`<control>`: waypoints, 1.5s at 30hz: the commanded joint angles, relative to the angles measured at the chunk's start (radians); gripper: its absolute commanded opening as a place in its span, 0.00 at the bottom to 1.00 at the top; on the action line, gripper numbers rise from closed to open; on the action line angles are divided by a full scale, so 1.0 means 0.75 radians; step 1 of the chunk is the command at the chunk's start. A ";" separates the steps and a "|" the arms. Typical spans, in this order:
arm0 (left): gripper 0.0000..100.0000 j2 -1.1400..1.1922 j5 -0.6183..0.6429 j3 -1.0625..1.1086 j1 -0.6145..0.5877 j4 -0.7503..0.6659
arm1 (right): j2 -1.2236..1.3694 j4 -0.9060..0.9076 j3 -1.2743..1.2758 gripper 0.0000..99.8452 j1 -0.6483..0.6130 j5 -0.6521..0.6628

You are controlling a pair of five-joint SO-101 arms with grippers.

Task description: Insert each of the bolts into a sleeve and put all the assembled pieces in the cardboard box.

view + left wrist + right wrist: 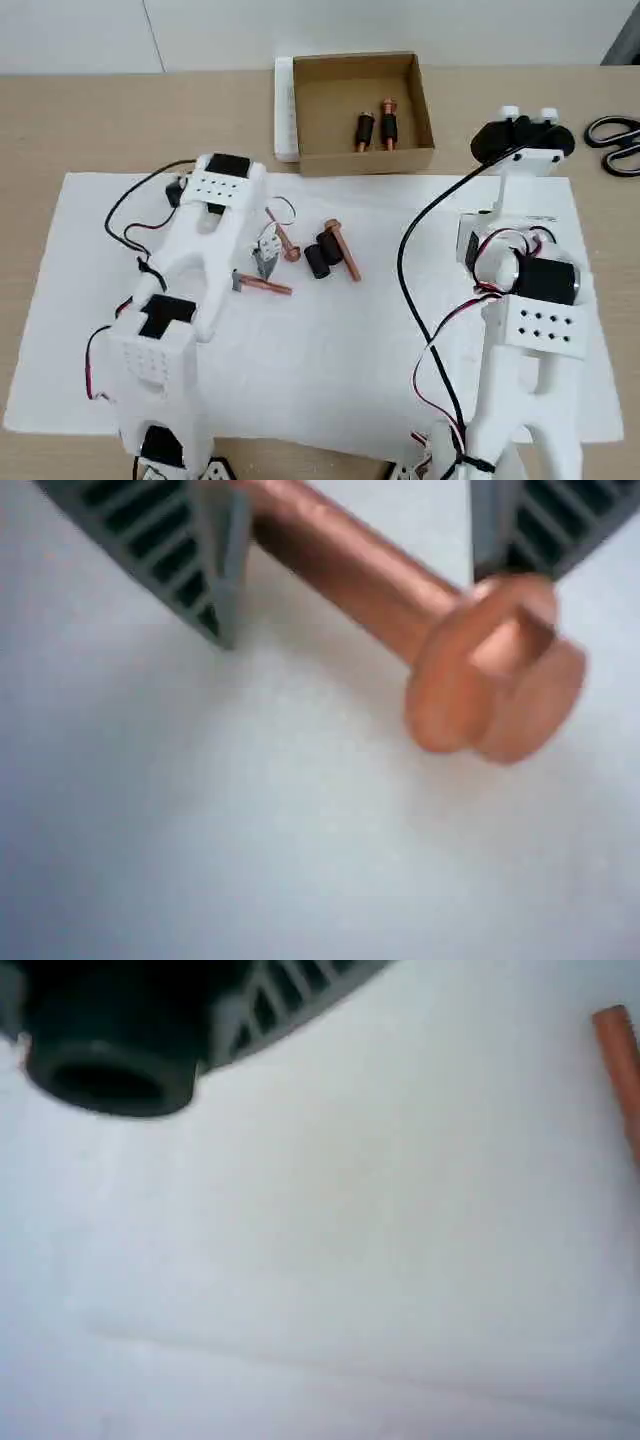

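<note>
The left gripper (350, 600) is spread wide and lowered to the white paper (250, 860). Its ribbed fingers (150, 550) are set either side of a copper bolt (400, 610) that lies flat there, with one finger right at the bolt's head. In the high view the left arm (190, 260) is stretched from its base at 7 o'clock toward 1 o'clock, with the wrist tipped down near the sheet's middle. The right arm (520, 330) is raised from 5 o'clock toward 12 o'clock. A black sleeve (110, 1055) is gripped in the right gripper (190, 1030) above the paper. Two loose sleeves (322, 255) and a second bolt (343, 250) are laid at 3 o'clock of the left gripper. Two assembled pieces (377, 128) are lodged in the cardboard box (350, 160) at 12 o'clock. Scissors (615, 140) are left on the counter (100, 120) at 2 o'clock.
</note>
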 commanded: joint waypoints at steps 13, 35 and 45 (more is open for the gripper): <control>0.09 0.031 0.006 -0.024 -0.010 -0.012 | -0.021 -0.021 -0.008 0.00 0.009 0.004; 0.01 0.031 -1.043 -0.179 0.092 0.113 | -0.024 -0.019 0.016 0.00 0.009 0.008; 0.01 0.037 -1.426 -0.175 -0.055 0.113 | -0.028 -0.021 0.029 0.00 0.005 0.004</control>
